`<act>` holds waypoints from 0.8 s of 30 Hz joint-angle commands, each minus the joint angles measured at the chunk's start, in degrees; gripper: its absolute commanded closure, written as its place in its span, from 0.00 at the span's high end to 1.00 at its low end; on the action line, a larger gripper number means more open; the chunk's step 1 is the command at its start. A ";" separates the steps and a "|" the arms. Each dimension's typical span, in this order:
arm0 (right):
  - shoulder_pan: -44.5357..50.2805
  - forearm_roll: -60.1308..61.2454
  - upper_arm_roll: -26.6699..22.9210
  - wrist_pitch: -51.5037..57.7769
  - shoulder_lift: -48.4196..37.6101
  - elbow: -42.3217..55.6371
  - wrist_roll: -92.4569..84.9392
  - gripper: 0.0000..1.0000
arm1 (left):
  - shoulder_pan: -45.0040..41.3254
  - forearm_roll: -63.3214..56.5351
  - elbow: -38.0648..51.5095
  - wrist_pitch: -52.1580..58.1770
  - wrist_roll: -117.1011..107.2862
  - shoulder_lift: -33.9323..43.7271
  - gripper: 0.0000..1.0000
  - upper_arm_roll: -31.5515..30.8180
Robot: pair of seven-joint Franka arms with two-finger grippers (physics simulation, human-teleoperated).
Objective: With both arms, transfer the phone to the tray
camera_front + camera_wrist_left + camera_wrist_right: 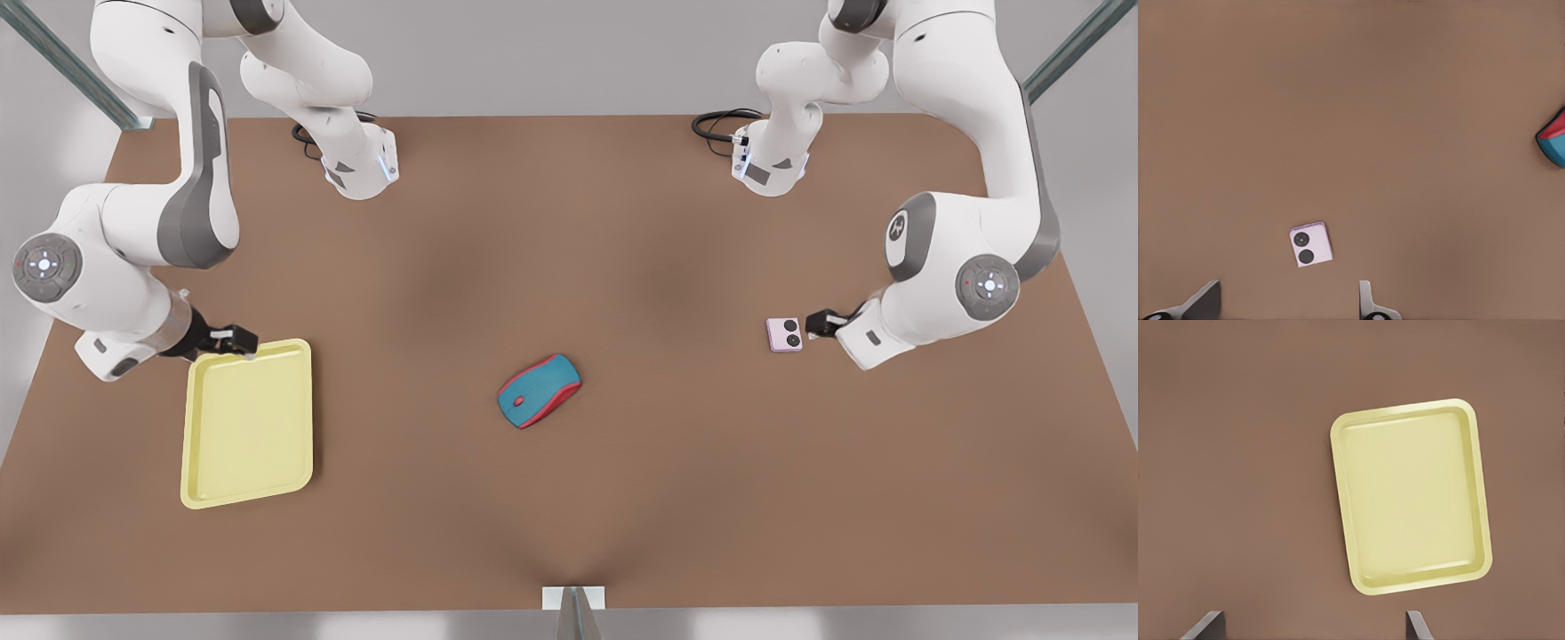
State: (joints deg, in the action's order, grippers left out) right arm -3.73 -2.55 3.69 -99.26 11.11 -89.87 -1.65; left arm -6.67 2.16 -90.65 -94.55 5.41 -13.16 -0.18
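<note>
The tray (249, 427) lies bare on the counter (569, 249). Right end effector (238, 340) gapes beside it; left end effector (818, 324) gapes by the phone (785, 334).

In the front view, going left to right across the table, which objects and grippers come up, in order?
Right gripper → tray → computer mouse → phone → left gripper.

Matt brown table (569, 222); smooth, perhaps plastic tray (200, 462), phone (784, 335)
</note>
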 commanded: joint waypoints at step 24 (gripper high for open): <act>0.12 1.14 0.00 -4.62 0.40 0.05 -1.34 1.00 | -1.07 -0.22 -41.89 -51.43 -6.64 -4.33 1.00 2.47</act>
State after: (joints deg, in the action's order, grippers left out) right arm -3.65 -1.61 3.69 -103.81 11.48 -89.88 -2.52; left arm -7.73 2.08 -132.12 -139.09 1.94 -17.53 2.23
